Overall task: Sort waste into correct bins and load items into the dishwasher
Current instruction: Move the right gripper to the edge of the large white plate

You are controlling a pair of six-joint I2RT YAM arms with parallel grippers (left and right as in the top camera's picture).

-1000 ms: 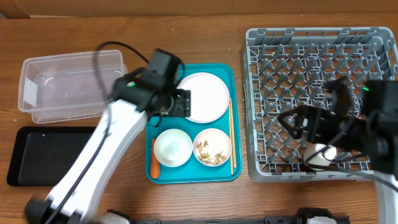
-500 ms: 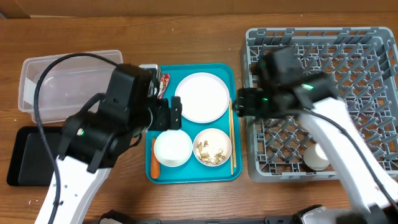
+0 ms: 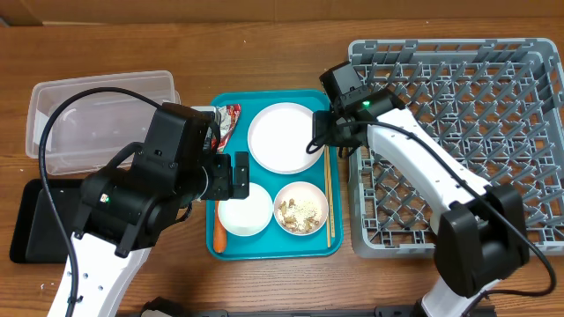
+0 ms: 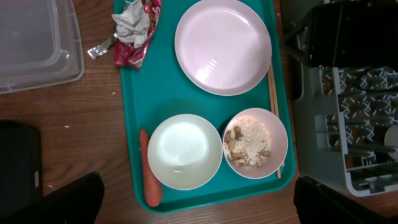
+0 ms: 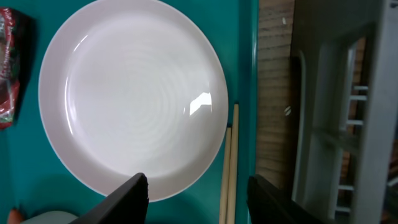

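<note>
On the teal tray lie a large white plate, an empty bowl, a bowl of beige scraps, a carrot, a red-and-white wrapper and chopsticks. My left gripper is open and empty, high above the empty bowl and carrot. My right gripper is open and empty, over the plate's right rim and the chopstick tops. The cup is hidden.
The grey dish rack fills the right side, its wall close to my right gripper. The clear tub stands at the left, with the black tray in front of it. Bare wood lies along the front edge.
My right arm swung from the rack's front right to the tray's right edge, leaving the cup in the rack. My left arm drew back from the plate toward the bowls.
</note>
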